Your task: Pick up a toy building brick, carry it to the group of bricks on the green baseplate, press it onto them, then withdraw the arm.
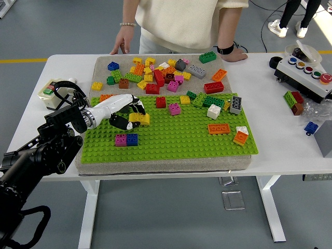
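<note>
Closest to the robot, the green baseplate [171, 140] lies on a grey mat [161, 165] on the white table [290, 140]. A pink brick [121, 139] and a blue brick [132, 139] sit side by side on it, touching. That looks like the group the task means.

A bit further back is the left hand [126, 115]. Its mostly black fingers [118, 105] are curled around a yellow brick [140, 119], pinching it. The brick is just behind the pink and blue pair. I cannot tell if it is lifted or resting on the studs. The right hand does not show.

Here is what could go wrong. The hold looks small, only at the fingertips, so the yellow brick could tip or slip out on the way. If it comes down crooked, its holes will miss the bumps and it will not click on. A hard push from the side could also knock the pink and blue bricks loose.

Further back there is a big pile of loose bricks [155, 75]. At the far edge a person stands with both hands [123, 42] resting on the table.
</note>
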Controlling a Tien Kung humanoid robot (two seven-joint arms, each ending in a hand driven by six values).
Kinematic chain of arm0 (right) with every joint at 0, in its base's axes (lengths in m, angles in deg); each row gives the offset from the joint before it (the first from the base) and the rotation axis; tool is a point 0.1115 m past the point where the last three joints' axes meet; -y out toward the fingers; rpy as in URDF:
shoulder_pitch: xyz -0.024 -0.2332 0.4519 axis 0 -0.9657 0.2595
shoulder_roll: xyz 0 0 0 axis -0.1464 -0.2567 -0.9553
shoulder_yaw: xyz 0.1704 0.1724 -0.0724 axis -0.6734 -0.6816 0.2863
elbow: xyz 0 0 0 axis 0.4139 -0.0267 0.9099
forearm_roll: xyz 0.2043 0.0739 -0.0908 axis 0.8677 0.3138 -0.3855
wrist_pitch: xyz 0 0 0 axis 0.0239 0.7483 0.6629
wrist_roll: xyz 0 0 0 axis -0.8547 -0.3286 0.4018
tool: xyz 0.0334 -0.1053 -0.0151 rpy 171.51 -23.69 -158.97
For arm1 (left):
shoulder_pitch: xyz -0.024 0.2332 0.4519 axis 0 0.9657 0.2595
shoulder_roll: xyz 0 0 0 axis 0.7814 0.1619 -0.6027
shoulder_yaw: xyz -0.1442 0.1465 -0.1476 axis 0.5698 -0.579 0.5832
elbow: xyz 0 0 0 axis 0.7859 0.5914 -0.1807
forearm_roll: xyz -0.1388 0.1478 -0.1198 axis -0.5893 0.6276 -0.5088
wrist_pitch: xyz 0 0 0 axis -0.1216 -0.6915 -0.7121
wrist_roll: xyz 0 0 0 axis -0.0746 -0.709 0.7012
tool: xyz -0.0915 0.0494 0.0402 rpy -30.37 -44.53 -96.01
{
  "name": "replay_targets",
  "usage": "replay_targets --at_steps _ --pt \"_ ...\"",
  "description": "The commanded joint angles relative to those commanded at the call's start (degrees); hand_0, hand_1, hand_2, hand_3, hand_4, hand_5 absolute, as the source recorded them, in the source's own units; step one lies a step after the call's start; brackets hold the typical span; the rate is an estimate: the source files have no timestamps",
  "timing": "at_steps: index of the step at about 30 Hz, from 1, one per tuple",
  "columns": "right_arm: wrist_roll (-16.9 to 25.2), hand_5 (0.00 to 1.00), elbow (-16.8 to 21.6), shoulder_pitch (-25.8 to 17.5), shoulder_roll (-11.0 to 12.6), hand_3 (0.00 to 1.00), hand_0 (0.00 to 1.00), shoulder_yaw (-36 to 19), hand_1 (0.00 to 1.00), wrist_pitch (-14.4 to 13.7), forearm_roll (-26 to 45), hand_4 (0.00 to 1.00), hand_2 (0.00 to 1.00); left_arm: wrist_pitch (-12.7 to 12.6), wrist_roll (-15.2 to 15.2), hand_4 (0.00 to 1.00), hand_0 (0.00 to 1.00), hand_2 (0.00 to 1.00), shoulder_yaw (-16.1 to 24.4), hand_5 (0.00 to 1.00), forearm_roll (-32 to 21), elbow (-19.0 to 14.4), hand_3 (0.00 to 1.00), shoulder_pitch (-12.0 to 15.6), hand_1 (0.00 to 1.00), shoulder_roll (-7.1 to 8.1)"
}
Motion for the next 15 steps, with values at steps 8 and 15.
replay_targets --at_steps 8,15 --pt "0.0 0.504 0.0 -0.1 0.3 0.585 0.729 -0.6 0.661 0.2 -0.1 0.920 0.706 2.2 0.6 0.545 0.702 0.550 1.1 0.002 0.0 -5.9 0.527 1.5 0.604 1.88" --pt "0.2 0.501 0.0 -0.2 0.5 0.585 0.729 -0.9 0.661 0.2 -0.2 0.918 0.707 3.7 1.1 0.506 0.681 0.550 1.4 0.002 -0.4 -10.6 0.528 3.0 0.598 3.31"
